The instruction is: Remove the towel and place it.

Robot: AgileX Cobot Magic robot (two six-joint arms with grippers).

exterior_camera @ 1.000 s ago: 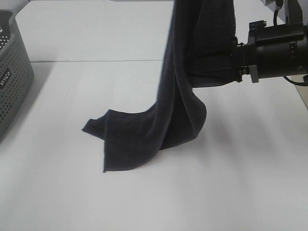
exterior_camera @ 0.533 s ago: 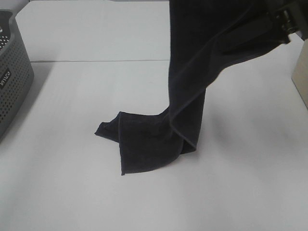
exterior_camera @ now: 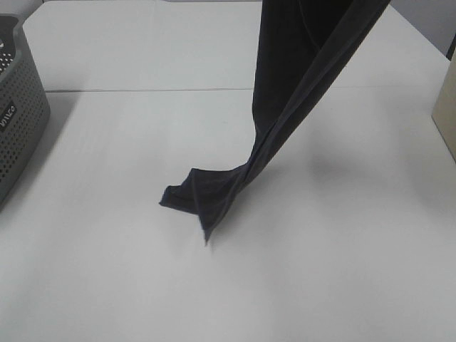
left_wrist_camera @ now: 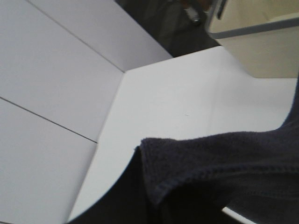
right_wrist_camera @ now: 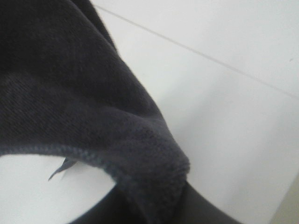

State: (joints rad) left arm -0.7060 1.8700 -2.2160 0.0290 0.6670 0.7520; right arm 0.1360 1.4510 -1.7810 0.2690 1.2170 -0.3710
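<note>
Two tools, buried under cloth in both wrist views, are clamped on the towel (exterior_camera: 285, 71), which hangs from upper right, one corner on the tabletop (exterior_camera: 142, 285) at centre; grey basket (exterior_camera: 18, 121) at left edge, tan box (exterior_camera: 447, 107) at right.

towel (exterior_camera: 292, 85) dk navy, nearly blk; table (exterior_camera: 107, 271) white; basket (exterior_camera: 18, 121) grey w/ dotted holes.

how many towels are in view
1. The dark navy terry-cloth towel hangs from above the exterior view's top edge, its lower end bunched on the white table; both wrist views show the same one.
</note>
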